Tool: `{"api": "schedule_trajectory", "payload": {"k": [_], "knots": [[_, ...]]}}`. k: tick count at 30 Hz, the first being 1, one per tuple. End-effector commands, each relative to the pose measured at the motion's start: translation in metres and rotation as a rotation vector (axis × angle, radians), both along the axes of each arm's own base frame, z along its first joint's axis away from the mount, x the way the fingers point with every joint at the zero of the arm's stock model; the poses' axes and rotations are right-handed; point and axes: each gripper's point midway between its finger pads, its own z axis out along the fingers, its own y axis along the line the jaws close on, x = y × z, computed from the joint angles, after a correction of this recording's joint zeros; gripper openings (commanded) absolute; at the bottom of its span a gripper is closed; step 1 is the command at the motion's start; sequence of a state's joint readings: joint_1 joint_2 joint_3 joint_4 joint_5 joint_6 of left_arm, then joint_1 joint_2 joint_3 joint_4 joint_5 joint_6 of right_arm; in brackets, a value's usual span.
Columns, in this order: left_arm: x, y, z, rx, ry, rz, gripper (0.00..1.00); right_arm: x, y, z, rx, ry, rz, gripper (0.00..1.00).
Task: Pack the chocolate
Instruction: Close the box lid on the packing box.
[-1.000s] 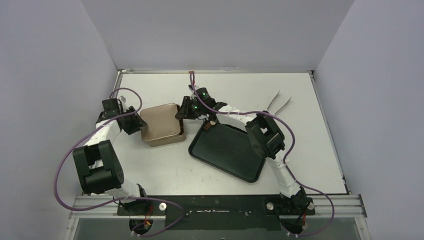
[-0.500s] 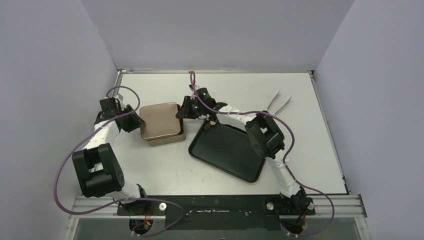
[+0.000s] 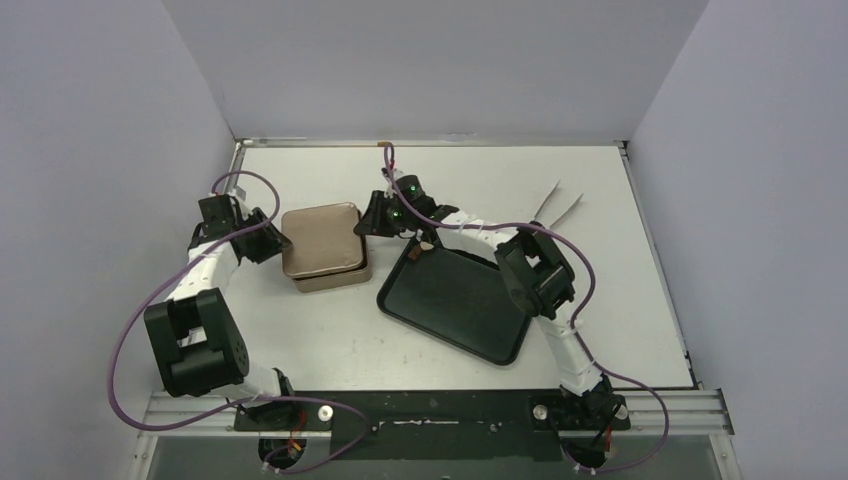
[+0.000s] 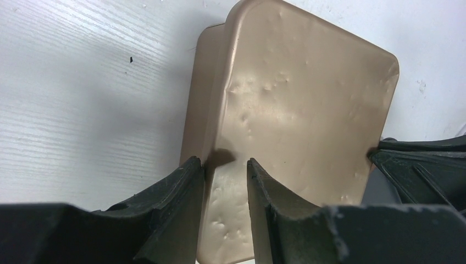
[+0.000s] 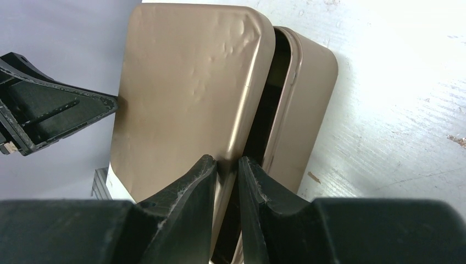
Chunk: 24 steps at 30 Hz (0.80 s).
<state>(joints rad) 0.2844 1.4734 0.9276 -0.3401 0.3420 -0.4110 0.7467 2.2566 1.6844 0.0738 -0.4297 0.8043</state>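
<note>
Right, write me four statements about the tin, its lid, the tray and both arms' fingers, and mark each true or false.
1. The lid sits squarely closed on the tin. False: the right wrist view shows it shifted sideways, with a dark gap open along one side of the tin.
2. The left arm's fingers pinch one edge of the lid. True.
3. The right arm's fingers hang open above the black tray. False: they are clamped on the lid's edge, opposite the left arm's fingers.
4. In the top view the black tray lies to the right of the tin. True.
</note>
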Motion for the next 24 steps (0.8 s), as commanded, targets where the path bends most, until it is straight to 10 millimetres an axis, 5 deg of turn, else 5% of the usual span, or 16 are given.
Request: {"api": "schedule_trajectory", "payload": {"k": [1,24], "knots": [[0.013,-0.018,0.029,-0.047,-0.109,-0.059,0.32,-0.009,0.013,0.071,0.131,-0.110,0.042,0.22],[0.011,-0.022,0.007,-0.009,-0.050,-0.066,0.32,0.000,0.003,0.065,0.110,-0.103,0.011,0.22]]}}
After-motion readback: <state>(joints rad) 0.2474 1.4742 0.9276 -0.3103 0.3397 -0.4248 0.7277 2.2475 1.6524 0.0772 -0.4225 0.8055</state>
